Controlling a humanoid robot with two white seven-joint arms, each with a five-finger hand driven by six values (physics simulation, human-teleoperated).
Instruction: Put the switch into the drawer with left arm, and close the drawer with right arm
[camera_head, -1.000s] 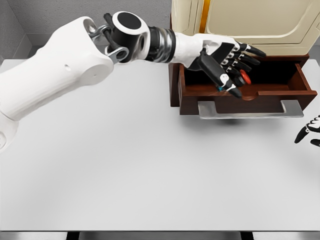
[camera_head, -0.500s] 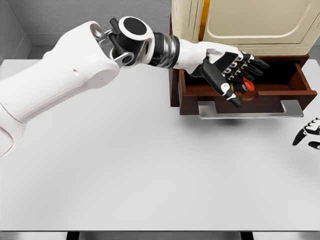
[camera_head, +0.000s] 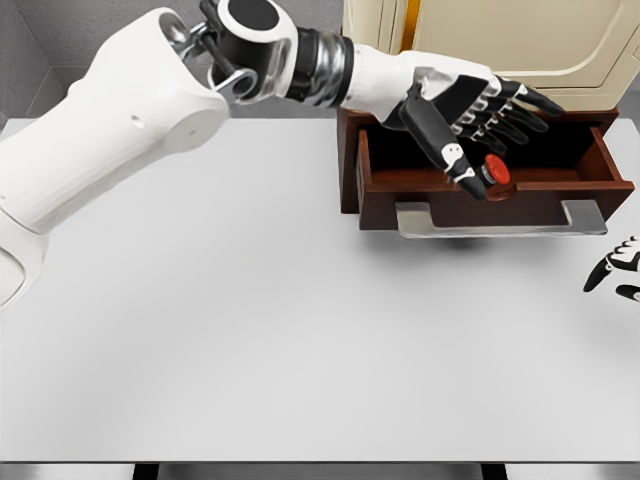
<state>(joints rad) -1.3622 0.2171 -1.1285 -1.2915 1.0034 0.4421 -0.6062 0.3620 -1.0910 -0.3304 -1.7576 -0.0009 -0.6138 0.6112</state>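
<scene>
Red switch is held over the open brown drawer at the upper right of the frame, near its front wall. Over it hangs the left hand, fingers spread and holding the switch, thumb tip just beside it. A cream cabinet stands behind the drawer. At the right edge of the white desk the right hand shows only its fingertips; its state cannot be told.
</scene>
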